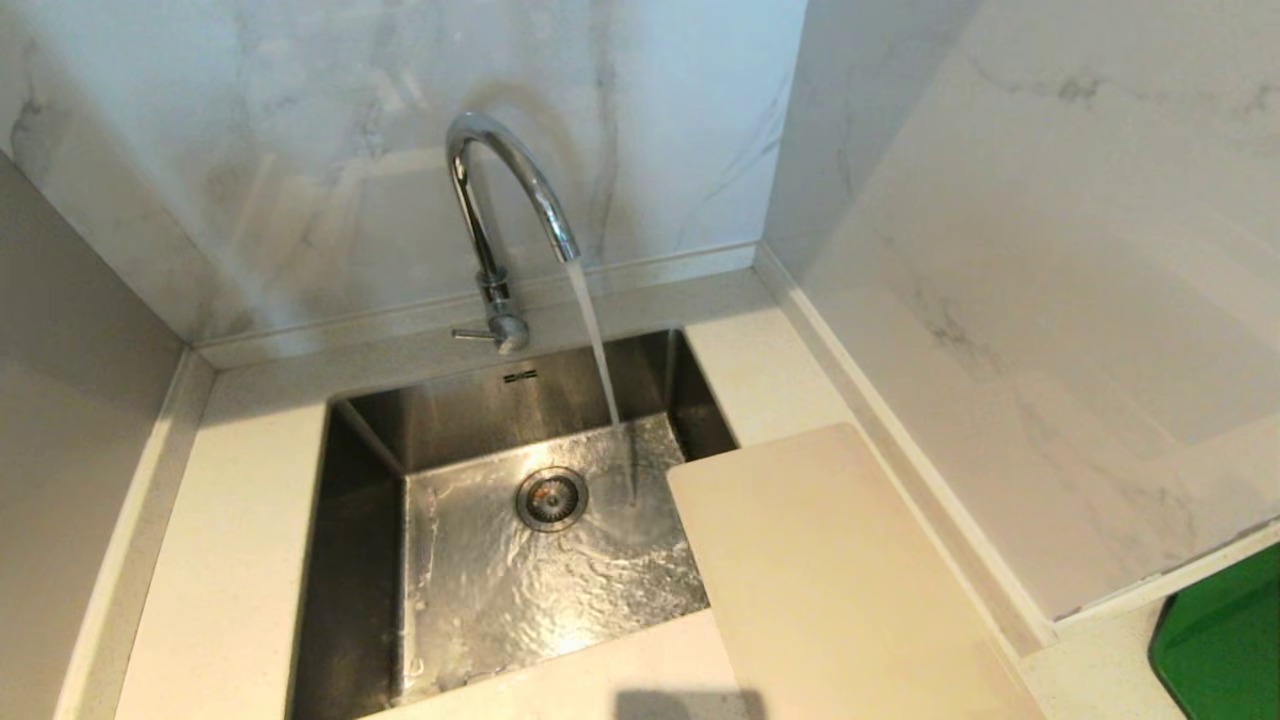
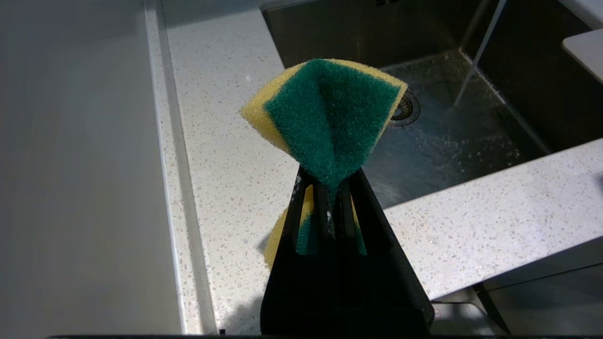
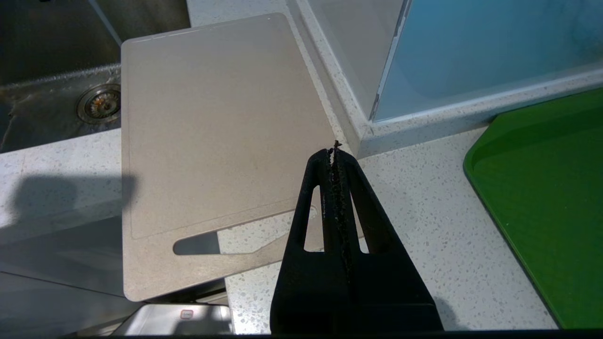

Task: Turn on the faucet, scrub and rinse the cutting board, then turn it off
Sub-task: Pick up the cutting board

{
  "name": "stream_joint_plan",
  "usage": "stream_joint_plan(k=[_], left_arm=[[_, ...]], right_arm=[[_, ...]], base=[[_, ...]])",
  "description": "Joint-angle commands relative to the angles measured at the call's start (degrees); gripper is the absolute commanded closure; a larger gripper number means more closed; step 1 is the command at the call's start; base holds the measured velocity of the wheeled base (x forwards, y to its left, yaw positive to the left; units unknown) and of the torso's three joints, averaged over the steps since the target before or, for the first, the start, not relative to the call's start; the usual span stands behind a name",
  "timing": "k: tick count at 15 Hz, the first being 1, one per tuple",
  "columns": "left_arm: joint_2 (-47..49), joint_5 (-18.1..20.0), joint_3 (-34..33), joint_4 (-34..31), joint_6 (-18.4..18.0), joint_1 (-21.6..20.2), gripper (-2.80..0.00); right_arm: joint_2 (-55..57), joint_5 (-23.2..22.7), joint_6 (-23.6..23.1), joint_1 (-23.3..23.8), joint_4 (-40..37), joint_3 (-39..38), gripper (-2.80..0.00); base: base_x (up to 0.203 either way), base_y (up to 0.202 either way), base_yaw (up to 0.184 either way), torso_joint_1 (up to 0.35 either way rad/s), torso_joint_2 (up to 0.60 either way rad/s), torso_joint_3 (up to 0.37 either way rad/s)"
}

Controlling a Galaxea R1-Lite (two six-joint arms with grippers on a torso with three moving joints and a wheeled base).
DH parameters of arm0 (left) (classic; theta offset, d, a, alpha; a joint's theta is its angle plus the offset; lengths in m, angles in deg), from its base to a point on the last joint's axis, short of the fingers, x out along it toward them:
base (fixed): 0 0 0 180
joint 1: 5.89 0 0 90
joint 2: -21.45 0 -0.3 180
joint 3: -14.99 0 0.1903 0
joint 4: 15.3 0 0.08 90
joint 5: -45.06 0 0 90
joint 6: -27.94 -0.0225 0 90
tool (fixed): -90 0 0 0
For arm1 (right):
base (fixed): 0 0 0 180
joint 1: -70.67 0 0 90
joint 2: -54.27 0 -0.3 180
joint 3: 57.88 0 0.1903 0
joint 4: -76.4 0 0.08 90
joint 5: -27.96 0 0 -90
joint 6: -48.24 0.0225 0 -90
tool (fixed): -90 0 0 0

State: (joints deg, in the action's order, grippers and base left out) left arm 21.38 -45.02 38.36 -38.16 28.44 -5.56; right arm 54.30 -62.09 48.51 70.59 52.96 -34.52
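Pinched in our left gripper (image 2: 332,188), the green-and-yellow sponge (image 2: 325,117) waits to scrub the cream plastic cutting board (image 1: 830,590) overhanging the sink's (image 1: 350,520) right edge, right gripper (image 3: 335,155) shut empty, chrome gooseneck faucet (image 1: 500,190) running.

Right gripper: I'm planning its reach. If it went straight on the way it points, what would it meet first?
Probably the cutting board: the empty right gripper points along the counter toward the board's near right edge. Depth is unclear, so it might just skim past.
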Motion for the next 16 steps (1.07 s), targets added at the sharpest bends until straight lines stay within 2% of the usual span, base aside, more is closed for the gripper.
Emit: stream_joint_plan(k=[1,16], left_arm=[[0.07,-0.01,-0.09,0.02,0.03,0.02,0.00],[0.04,-0.01,-0.09,-0.04,0.03,0.02,0.00]], right_arm=[[-0.11,-0.04,0.00,-0.01,-0.01,0.00,0.00],[-0.11,-0.04,0.08,-0.01,-0.01,0.00,0.00]], base=[[0.000,0.000,0.000,0.000,0.00,0.000],[0.000,0.000,0.000,0.000,0.00,0.000]])
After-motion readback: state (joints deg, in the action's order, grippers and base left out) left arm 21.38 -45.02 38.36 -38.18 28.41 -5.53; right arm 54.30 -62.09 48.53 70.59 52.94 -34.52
